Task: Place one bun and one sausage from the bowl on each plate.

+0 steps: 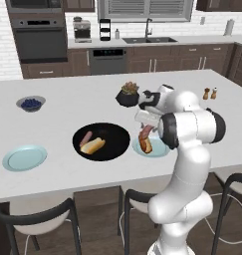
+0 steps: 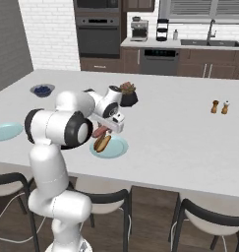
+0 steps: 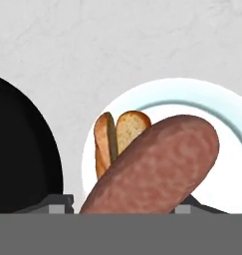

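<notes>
- Gripper (image 1: 146, 133): you have it over the near plate with a sausage (image 3: 157, 164) between its jaws, the jaws set only as wide as the sausage is thick. Whether the grip has begun to slacken cannot be told.
- Table (image 1: 67, 107): white, broad; it carries everything listed below.
- Bowl (image 1: 115, 147): black, wide, shallow, just left of the near plate. It holds one more bun (image 1: 93, 145) and one more sausage (image 1: 86, 138), side by side.
- Near plate (image 2: 118, 148): pale blue-green, under your gripper; a split bun (image 3: 117, 137) already lies on it.
- Far plate (image 1: 25, 158): same kind, well apart to the left, nothing on it.
- Held sausage: likely firm but slick and rounded, light. Take such a piece across its middle, jaws square to its length, or it may roll or squirt out.
- Bun in the bowl: probably soft, light, easily crushed. Pinch it across the middle with gentle pressure.
</notes>
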Robot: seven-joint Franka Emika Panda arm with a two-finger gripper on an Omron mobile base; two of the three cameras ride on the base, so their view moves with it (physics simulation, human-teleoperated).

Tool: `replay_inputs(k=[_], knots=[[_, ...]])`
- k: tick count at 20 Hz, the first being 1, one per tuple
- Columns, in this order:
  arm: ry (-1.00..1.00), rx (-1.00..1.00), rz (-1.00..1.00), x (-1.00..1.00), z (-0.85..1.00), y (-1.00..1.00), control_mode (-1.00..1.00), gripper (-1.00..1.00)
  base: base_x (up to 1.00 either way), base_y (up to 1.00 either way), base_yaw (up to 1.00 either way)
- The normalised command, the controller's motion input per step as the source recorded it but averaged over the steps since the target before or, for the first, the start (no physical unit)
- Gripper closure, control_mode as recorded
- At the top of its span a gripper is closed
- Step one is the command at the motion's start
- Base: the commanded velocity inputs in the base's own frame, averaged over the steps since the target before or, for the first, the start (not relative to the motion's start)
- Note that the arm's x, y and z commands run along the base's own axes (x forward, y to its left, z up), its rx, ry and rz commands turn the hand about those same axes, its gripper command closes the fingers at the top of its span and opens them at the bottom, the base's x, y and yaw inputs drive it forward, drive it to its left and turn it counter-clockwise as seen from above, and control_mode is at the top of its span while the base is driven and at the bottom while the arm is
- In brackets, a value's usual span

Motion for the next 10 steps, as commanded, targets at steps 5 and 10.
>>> replay_inputs(k=[5,10], knots=[[0.0,0.0,0.09,0.07,-0.22,-0.31,-1.0,1.0,0.0,0.0,0.0],[0.01,0.0,0.23,-0.05,-0.04,-0.46,-1.0,1.0,0.0,0.0,0.0]])
